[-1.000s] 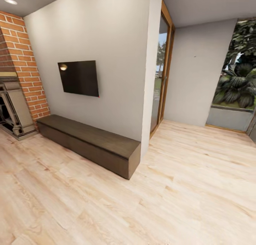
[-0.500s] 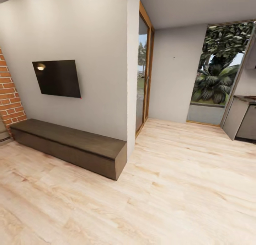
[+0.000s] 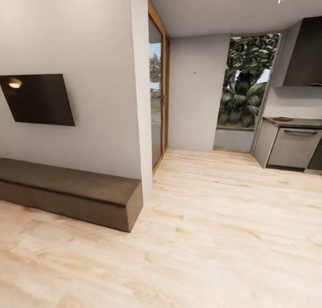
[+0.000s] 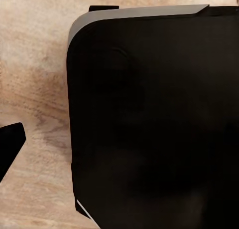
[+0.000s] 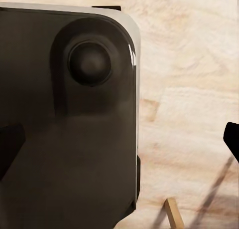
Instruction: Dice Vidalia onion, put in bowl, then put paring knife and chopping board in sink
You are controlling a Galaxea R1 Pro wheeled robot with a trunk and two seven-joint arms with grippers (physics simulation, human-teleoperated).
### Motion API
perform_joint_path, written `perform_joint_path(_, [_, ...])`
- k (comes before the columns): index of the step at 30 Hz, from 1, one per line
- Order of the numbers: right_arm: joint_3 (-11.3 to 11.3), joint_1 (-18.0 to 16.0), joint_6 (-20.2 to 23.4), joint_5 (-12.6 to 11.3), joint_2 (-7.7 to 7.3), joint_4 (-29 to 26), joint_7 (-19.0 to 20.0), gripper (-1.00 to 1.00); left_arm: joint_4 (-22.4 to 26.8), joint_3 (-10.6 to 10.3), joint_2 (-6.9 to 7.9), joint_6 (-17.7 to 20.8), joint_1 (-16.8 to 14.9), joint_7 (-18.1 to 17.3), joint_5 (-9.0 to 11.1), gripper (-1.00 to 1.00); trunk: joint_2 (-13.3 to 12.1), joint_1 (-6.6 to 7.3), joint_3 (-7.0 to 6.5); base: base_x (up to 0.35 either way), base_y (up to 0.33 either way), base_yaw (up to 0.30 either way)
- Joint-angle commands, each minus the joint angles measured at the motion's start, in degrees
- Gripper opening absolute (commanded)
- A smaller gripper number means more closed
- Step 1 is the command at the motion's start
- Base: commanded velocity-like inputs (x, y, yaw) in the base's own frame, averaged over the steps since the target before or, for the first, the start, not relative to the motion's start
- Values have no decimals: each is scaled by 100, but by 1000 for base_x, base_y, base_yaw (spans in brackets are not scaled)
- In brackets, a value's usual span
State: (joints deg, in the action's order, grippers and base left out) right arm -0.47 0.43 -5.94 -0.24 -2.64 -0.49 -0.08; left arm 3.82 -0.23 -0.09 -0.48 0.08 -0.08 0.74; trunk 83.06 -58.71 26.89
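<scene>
A pale wooden plank floor [image 3: 210, 236] takes up most of the head view, running from the near edge back to a grey wall [image 3: 194, 93] and a tall window [image 3: 243, 91] with dense green plants behind it. A broad white wall [image 3: 89, 53] stands to the left of the view and ends in a corner beside a wood-framed glass door [image 3: 158, 93]. Along the foot of that wall lies a long, low dark-brown bench [image 3: 67, 191], and above it hangs a dark flat screen [image 3: 38, 100] with a small lamp reflected in it. At the far right stands a grey cabinet [image 3: 293, 147] with a handle bar, topped by the countertop [image 3: 297, 121], on which a small flat dark object rests, too distant to identify; a dark wall cabinet hangs above it. In the left wrist view the robot's black base [image 4: 154, 119] with a grey rim sits over the floor, and one dark fingertip [image 4: 10, 141] of the left gripper pokes in at the edge, well clear of anything. In the right wrist view the same black body [image 5: 64, 119] carries a round knob [image 5: 89, 63], with a dark fingertip [image 5: 231, 136] of the right gripper at the far edge over bare planks and a thin light wooden strip [image 5: 173, 213] close by. Whether either gripper is spread or closed cannot be told.
</scene>
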Motion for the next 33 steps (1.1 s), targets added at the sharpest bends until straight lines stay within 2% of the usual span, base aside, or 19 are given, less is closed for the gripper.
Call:
perform_joint_path(1, [-3, 1, -13, -3, 0, -5, -1, 100, 5, -3, 0, -5, 1, -1, 7, 100, 2, -1, 4, 141, 0, -291])
perform_joint_path(24, [-4, 1, -21, -3, 3, -4, -1, 100, 4, -13, 0, -5, 1, -1, 5, 100, 2, -1, 4, 310, 0, -291])
perform_joint_path(33, [-6, 1, -20, -3, 3, -5, -1, 100, 2, -13, 0, -5, 1, -1, 5, 100, 2, -1, 4, 338, -90, -291])
